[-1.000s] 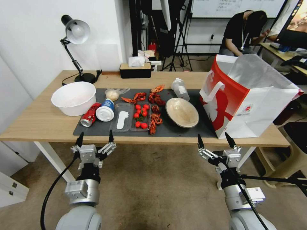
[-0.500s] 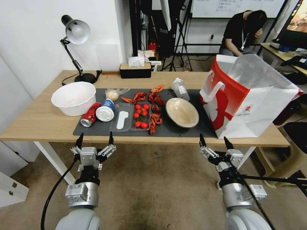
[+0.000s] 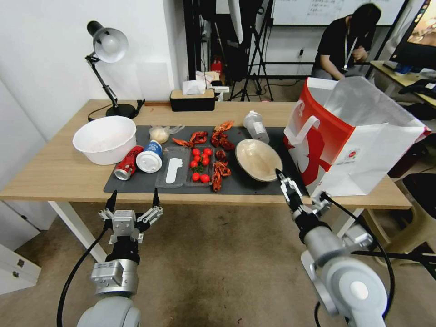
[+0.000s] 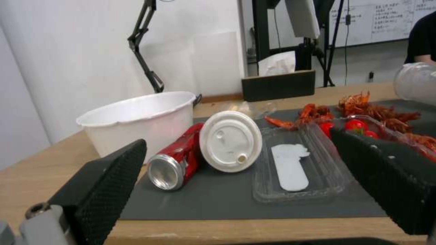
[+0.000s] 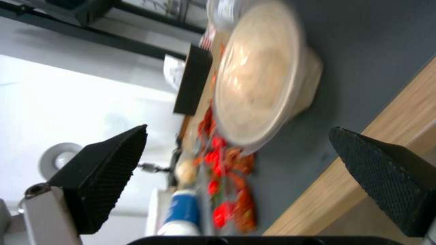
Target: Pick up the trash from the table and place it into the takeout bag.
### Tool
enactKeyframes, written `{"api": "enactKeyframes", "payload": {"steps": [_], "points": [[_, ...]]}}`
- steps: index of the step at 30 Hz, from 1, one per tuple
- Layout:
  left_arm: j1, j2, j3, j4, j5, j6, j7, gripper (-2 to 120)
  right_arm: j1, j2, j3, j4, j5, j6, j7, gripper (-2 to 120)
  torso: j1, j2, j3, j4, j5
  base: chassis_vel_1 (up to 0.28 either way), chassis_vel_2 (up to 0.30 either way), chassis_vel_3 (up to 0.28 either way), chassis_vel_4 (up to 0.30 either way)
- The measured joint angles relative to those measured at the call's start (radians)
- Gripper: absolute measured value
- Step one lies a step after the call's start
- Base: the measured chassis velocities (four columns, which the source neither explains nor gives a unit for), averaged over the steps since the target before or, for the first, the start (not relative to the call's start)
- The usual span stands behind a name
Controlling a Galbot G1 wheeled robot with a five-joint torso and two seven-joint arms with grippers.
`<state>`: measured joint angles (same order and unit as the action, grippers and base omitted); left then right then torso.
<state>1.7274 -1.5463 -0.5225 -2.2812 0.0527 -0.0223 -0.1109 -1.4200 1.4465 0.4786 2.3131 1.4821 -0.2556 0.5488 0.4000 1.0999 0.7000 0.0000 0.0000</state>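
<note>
The beige paper bowl [image 3: 259, 160] lies tilted on the dark mat [image 3: 136, 184], just left of the takeout bag [image 3: 354, 141] standing open at the table's right end. My right gripper [image 3: 299, 187] is open at the front table edge [image 3: 54, 181], rolled sideways, short of the bowl [image 5: 259, 75]. The clear bottle [image 3: 255, 126] lies behind the bowl. The red can [image 3: 128, 162] and the white-lidded blue cup [image 3: 150, 156] lie side by side at the mat's left. The small clear bag [image 3: 160, 133] sits behind them. My left gripper [image 3: 132, 196] hangs open in front of the table edge, facing can [image 4: 175, 160] and cup [image 4: 231, 141].
A big white bowl [image 3: 105, 139] stands left of the mat. A clear tray [image 3: 190, 165] with tomatoes fills the mat's middle, and loose crayfish [image 3: 220, 136] lie beside and behind it. A desk lamp [image 3: 109, 50] and a tissue box [image 3: 192, 101] stand at the back.
My right arm has rolled, carrying its gripper forward to the table edge near the beige bowl. The left gripper has held still.
</note>
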Motion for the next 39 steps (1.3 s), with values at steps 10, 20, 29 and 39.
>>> {"api": "enactKeyframes", "payload": {"steps": [10,20,29,39], "points": [[0.014,-0.006,-0.007,0.004,0.011,-0.011,-0.004,100,0.108,-0.008,-0.035,-0.069,0.035,0.008,0.086,100,0.000,0.000,0.000,-0.0001,0.0001,0.000,0.000,0.000,0.000],[0.032,-0.013,0.000,-0.011,0.019,-0.032,-0.005,100,0.214,0.001,-0.036,-0.157,0.035,0.032,0.166,100,0.000,0.000,0.000,-0.0002,0.0001,0.000,0.000,0.000,0.000],[0.035,-0.010,-0.001,0.005,0.021,-0.042,-0.005,100,0.263,0.006,-0.045,-0.195,0.059,0.032,0.262,89,0.000,0.000,0.000,0.0000,0.0000,0.000,0.000,0.000,0.000],[0.032,-0.009,0.001,0.013,0.019,-0.048,-0.018,100,0.256,0.010,-0.039,-0.189,0.055,0.030,0.269,52,0.000,0.000,0.000,-0.0001,0.0000,0.000,0.000,0.000,0.000]]}}
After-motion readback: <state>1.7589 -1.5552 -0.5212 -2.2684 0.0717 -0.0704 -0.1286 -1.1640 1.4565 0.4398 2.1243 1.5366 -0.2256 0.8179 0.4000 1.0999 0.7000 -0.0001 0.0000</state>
